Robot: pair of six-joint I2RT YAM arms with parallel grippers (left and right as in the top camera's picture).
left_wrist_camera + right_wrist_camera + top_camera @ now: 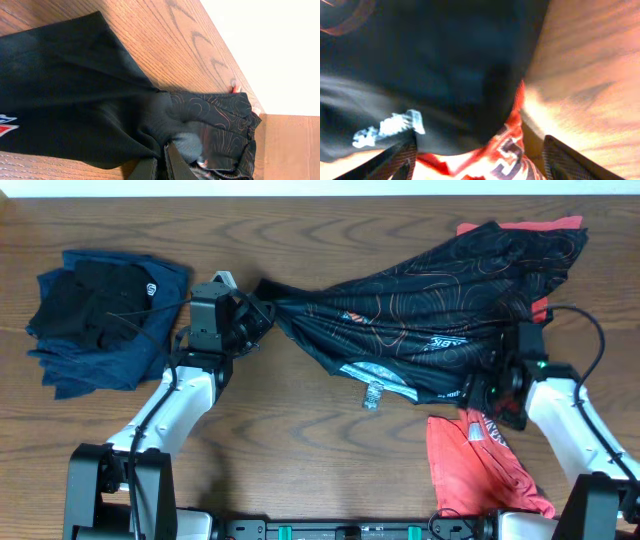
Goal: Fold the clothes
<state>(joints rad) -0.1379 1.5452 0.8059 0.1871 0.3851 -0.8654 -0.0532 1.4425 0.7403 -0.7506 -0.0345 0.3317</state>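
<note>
The black sports shirt point(430, 290) with orange contour lines lies stretched across the table's middle and right. My left gripper point(258, 312) is shut on its bunched left end; the left wrist view shows the jaws point(162, 165) pinching the black fabric point(75, 100). My right gripper point(487, 392) is open over the shirt's lower right edge. In the right wrist view its fingers point(475, 150) stand wide apart around the black shirt's edge point(445, 60) and a red garment point(495, 150) with lettering.
A pile of navy and black garments point(100, 315) lies at the far left. A red garment point(480, 470) lies at the front right beside my right arm. Another red piece point(520, 225) sticks out under the shirt at the back right.
</note>
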